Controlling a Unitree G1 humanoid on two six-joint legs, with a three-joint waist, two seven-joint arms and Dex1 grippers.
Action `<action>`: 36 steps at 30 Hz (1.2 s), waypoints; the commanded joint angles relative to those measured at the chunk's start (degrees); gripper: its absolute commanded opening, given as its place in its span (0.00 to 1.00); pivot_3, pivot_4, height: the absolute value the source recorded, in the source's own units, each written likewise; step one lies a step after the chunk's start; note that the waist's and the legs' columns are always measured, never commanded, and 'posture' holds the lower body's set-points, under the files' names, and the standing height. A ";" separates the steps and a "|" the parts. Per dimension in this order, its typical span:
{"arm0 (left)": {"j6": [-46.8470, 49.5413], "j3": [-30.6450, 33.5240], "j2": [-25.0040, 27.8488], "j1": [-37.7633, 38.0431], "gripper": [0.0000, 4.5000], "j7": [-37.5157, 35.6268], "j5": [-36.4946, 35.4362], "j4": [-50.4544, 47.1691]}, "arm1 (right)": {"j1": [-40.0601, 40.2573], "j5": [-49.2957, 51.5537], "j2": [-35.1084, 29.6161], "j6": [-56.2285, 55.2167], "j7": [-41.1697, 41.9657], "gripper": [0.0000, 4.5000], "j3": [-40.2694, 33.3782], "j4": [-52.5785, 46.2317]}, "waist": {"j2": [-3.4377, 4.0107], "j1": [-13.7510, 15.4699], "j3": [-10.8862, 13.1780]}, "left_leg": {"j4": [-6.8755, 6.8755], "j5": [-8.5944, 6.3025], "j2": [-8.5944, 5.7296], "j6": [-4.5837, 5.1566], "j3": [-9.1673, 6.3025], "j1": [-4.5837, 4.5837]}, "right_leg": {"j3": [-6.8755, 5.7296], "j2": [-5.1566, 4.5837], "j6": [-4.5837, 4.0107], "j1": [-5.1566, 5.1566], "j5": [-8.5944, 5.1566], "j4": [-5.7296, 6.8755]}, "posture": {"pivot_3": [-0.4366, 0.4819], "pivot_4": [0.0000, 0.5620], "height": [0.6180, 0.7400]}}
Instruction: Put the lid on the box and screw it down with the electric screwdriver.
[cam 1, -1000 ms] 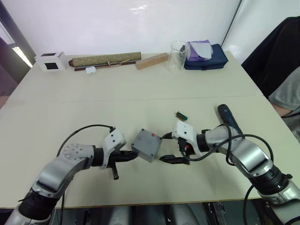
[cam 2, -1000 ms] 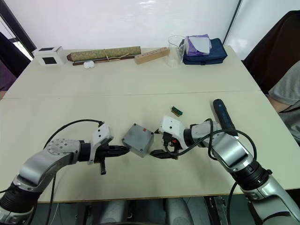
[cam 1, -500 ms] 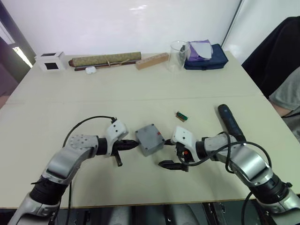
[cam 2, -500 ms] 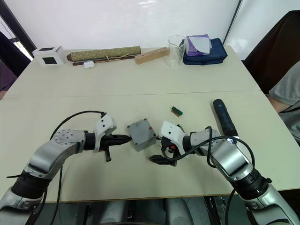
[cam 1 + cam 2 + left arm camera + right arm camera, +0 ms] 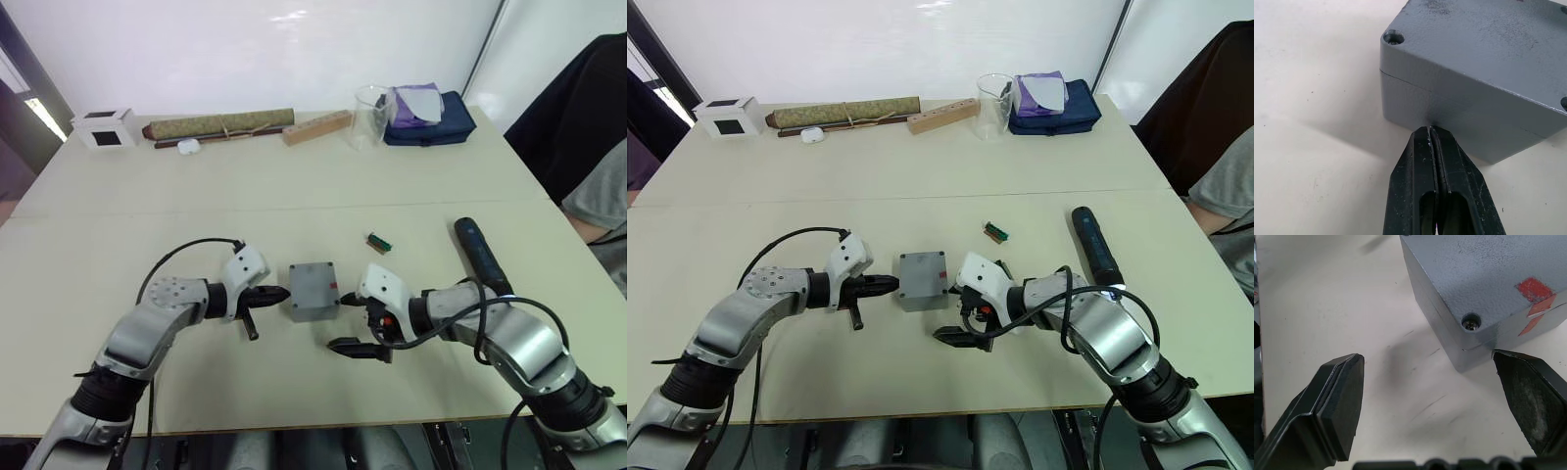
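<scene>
Lid (image 5: 313,283) seated on box (image 5: 1459,112); left gripper (image 5: 1431,134), fingers pressed together and empty, touches the box's side. Right gripper (image 5: 357,328) gapes wide, empty, one finger at the box's corner. Risk: pushing may slide or twist the unscrewed lid's box away from the electric screwdriver (image 5: 478,252).

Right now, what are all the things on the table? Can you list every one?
Box: one, grey, middle of the table, between the two grippers.
Lid: one, grey with a red mark, sitting on the box.
Electric screwdriver: one, dark blue-black, lying on the table on the right side.
Small green parts: two, one lying just beyond the box, one partly hidden behind the right gripper.
White cube: one, dark window, far left corner.
Rolled scroll: one, greenish, far edge.
Wooden block: one, pale, beside the scroll.
Clear cup: one, far edge.
Pouch: one, dark blue, far right.
Left gripper: black, shut, tip touching the box.
Right gripper: black, open, beside a box corner.
</scene>
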 commanded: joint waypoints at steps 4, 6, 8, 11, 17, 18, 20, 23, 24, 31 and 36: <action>-0.20 2.51 3.35 -0.09 0.00 -3.80 -1.92 -0.74 | -0.68 1.97 -0.98 -0.24 -0.07 1.00 -4.01 -2.29 | 0.00 -0.06 0.00 | 0.00 0.00 0.00 0.00 0.00 0.00 | 0.00 0.00 0.00 0.00 0.00 0.00 | 0.48 0.27 1.00; -0.27 4.44 5.91 0.23 0.00 -5.45 -2.37 1.09 | -0.50 3.26 -3.61 -0.57 1.59 1.00 -7.83 -2.40 | 0.00 -0.13 0.00 | 0.00 0.00 0.01 0.00 0.00 0.00 | 0.00 0.01 0.00 0.00 0.00 0.00 | 0.48 0.27 1.00; 1.94 8.14 7.34 -0.47 0.00 -6.93 -6.06 1.37 | -0.74 6.11 -6.23 -0.68 3.89 1.00 -14.09 -1.12 | 0.03 -0.07 0.03 | 0.00 0.00 0.00 0.00 0.02 -0.01 | 0.00 0.00 0.00 -0.01 0.00 0.00 | 0.48 0.27 1.00; 3.56 10.96 8.04 -1.91 0.00 -8.21 -9.55 1.13 | -3.46 8.20 -5.77 -1.77 3.39 1.00 -20.36 5.60 | -0.03 -0.05 0.00 | 0.00 0.00 0.01 0.00 0.01 0.01 | -0.02 0.00 0.00 0.02 0.00 -0.01 | 0.48 0.27 1.00; 7.78 14.67 4.65 -7.78 0.00 -5.73 -15.40 0.80 | -13.06 -3.32 1.50 -14.83 -4.59 1.00 -16.76 28.45 | -0.06 -0.24 0.00 | 0.00 0.00 0.01 0.00 0.04 0.04 | -0.01 0.01 0.00 0.05 0.00 -0.02 | 0.48 0.27 1.00; 8.24 14.66 4.16 -8.24 0.00 -5.38 -15.99 0.38 | -14.13 -4.46 2.63 -16.52 -4.54 1.00 -15.75 31.53 | -0.07 -0.26 -0.01 | 0.00 0.00 0.00 0.00 0.07 0.03 | 0.00 -0.01 0.01 0.03 0.01 -0.02 | 0.48 0.27 1.00; 8.76 14.48 3.56 -8.85 0.00 -4.80 -16.74 -0.16 | -15.89 -6.12 4.80 -19.23 -4.21 1.00 -14.46 37.09 | -0.06 -0.39 0.00 | -0.01 0.00 0.00 0.00 0.08 0.03 | 0.01 -0.01 0.00 0.02 0.01 0.00 | 0.48 0.27 1.00; 8.79 13.91 3.49 -8.96 0.00 -4.26 -16.76 -0.63 | -17.56 -8.75 6.47 -23.26 -3.39 1.00 -12.95 43.65 | -0.06 -0.57 0.00 | -0.06 0.00 0.01 -0.01 0.09 0.00 | 0.05 -0.01 0.00 -0.07 0.01 0.06 | 0.48 0.27 1.00; 8.75 13.81 3.52 -8.91 0.00 -4.13 -16.77 -0.70 | -17.96 -9.27 6.82 -24.16 -3.25 1.00 -12.84 45.14 | -0.05 -0.57 0.01 | -0.07 0.01 0.01 -0.01 0.09 -0.01 | 0.05 -0.01 0.00 -0.09 0.01 0.06 | 0.48 0.27 1.00; 8.72 13.30 3.30 -7.37 0.00 -3.08 -16.99 -1.99 | -18.69 -11.08 8.27 -27.91 -1.88 0.70 -13.14 50.00 | -0.05 -0.46 0.00 | -0.06 0.09 -0.02 -0.15 0.08 -0.01 | 0.05 -0.04 -0.02 -0.09 0.04 0.11 | 0.48 0.27 1.00; 8.57 12.90 3.31 -6.54 0.00 -2.70 -16.82 -2.45 | -18.76 -11.63 9.09 -28.58 -1.06 0.65 -13.13 50.24 | -0.05 -0.53 0.01 | -0.07 0.09 -0.01 -0.15 0.07 0.00 | 0.05 -0.02 -0.03 -0.09 0.04 0.12 | 0.48 0.27 1.00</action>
